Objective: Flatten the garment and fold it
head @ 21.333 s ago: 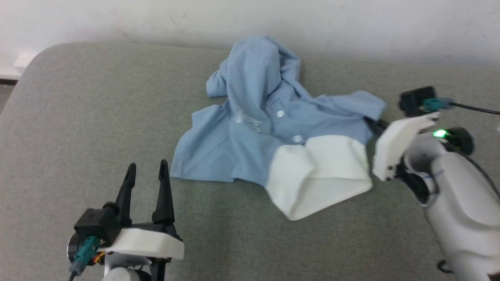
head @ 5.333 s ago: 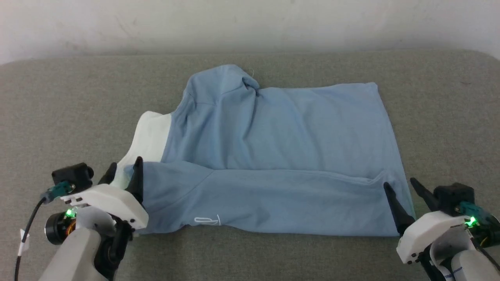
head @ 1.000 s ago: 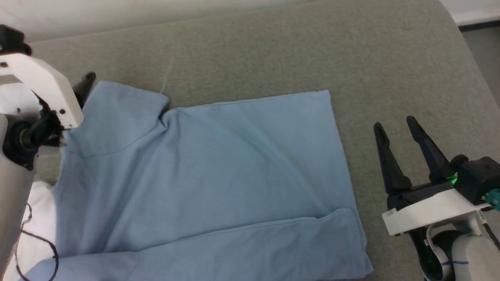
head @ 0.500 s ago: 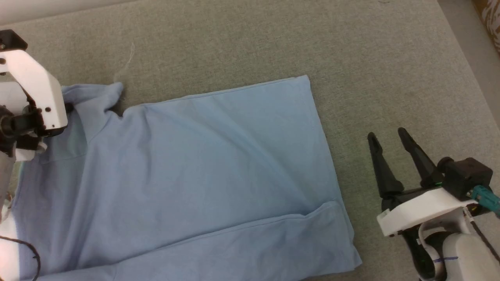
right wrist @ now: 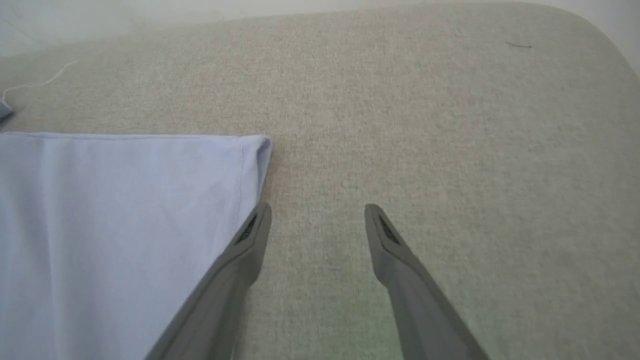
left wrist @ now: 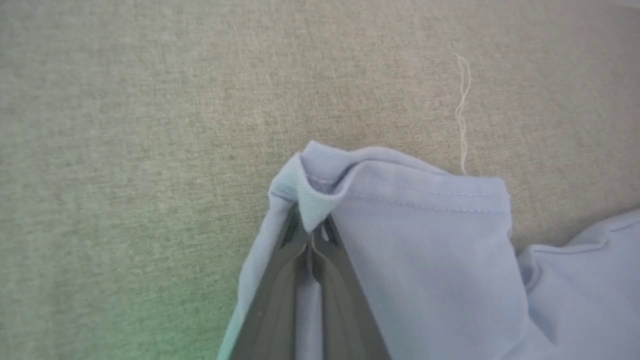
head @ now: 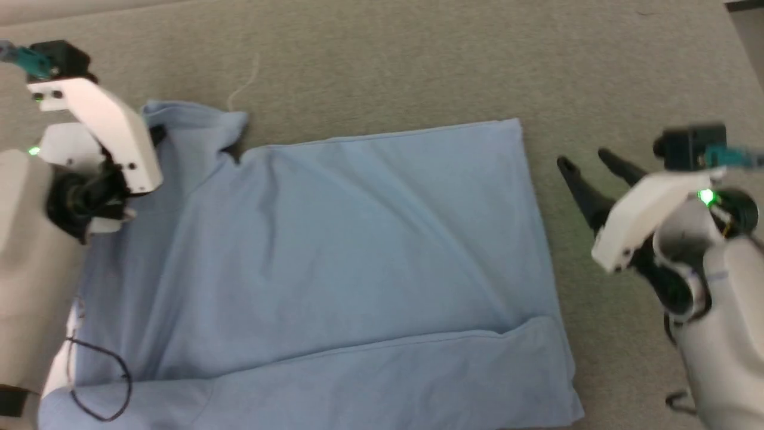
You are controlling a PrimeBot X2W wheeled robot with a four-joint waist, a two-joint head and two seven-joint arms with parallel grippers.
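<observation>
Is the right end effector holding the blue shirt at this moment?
No: in the right wrist view the right end effector stands open beside the shirt, with nothing but the grey surface between its fingers.

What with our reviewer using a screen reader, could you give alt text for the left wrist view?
The left gripper is shut on a hemmed corner of the light blue garment, its two fingers pressed together with cloth pinched at their tips. The garment lies on a grey-green cloth surface, where a loose white thread trails past the hem.
</observation>
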